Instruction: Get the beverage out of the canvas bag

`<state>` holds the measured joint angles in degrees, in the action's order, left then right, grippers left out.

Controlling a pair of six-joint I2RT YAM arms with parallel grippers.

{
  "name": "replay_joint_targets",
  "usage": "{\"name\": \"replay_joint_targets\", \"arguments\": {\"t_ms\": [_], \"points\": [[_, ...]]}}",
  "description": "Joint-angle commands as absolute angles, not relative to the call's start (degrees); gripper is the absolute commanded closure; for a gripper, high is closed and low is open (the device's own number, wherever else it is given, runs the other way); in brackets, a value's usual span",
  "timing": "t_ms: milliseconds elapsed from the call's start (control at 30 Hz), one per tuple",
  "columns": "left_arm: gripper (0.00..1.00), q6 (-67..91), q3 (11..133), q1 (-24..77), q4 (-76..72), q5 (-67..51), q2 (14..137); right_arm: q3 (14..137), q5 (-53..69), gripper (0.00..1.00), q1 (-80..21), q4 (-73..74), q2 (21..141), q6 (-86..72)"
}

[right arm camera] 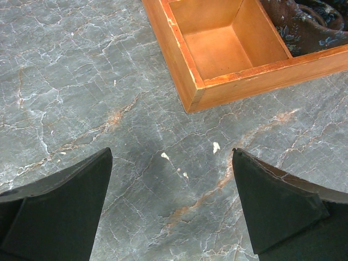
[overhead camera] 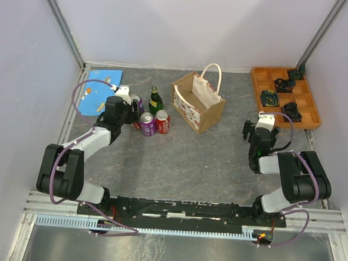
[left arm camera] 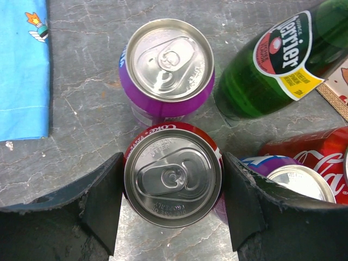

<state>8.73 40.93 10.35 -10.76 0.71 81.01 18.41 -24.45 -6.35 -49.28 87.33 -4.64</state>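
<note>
In the left wrist view my left gripper (left arm camera: 173, 187) is shut on a red cola can (left arm camera: 173, 179), one black finger pressed against each side of it. Its silver top faces the camera. Around it stand a purple can (left arm camera: 168, 70), a green Perrier bottle (left arm camera: 272, 65), another purple can (left arm camera: 296, 179) and a red Coca-Cola can (left arm camera: 321, 157). The tan canvas bag (overhead camera: 197, 101) with white handles stands upright to the right of this group, apart from my left gripper (overhead camera: 133, 117). My right gripper (right arm camera: 171, 163) is open over bare table, holding nothing.
An orange compartment tray (overhead camera: 259, 82) with dark items sits at the back right; its corner (right arm camera: 179, 60) lies just beyond my right fingers. A blue cloth (overhead camera: 99, 90) lies at the back left. Grey walls close in the table on three sides.
</note>
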Motion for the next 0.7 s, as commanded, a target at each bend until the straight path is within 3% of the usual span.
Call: {"name": "replay_joint_targets", "arguments": {"t_ms": [0, 133, 433, 600, 667], "points": [[0.86, 10.94, 44.68, 11.65, -13.0, -0.93, 80.67, 19.95, -24.6, 0.01, -6.32, -52.03, 86.88, -4.65], [0.69, 10.35, 46.56, 12.02, -7.74, 2.81, 80.27, 19.95, -24.55, 0.01, -6.32, -52.05, 86.89, -4.58], [0.63, 10.02, 46.53, 12.57, -2.56, 9.24, 78.24, 19.95, -24.67, 0.01, -6.31, -52.04, 86.9, -4.65], [0.3, 10.49, 46.54, 12.74, -1.45, 9.97, 78.22, 19.95, -24.56, 0.01, -6.33, -52.03, 86.94, -4.64], [0.07, 10.85, 46.58, 12.83, -1.06, 10.35, 77.99, 19.95, -24.65, 0.01, -6.33, -52.03, 86.86, -4.6]]}}
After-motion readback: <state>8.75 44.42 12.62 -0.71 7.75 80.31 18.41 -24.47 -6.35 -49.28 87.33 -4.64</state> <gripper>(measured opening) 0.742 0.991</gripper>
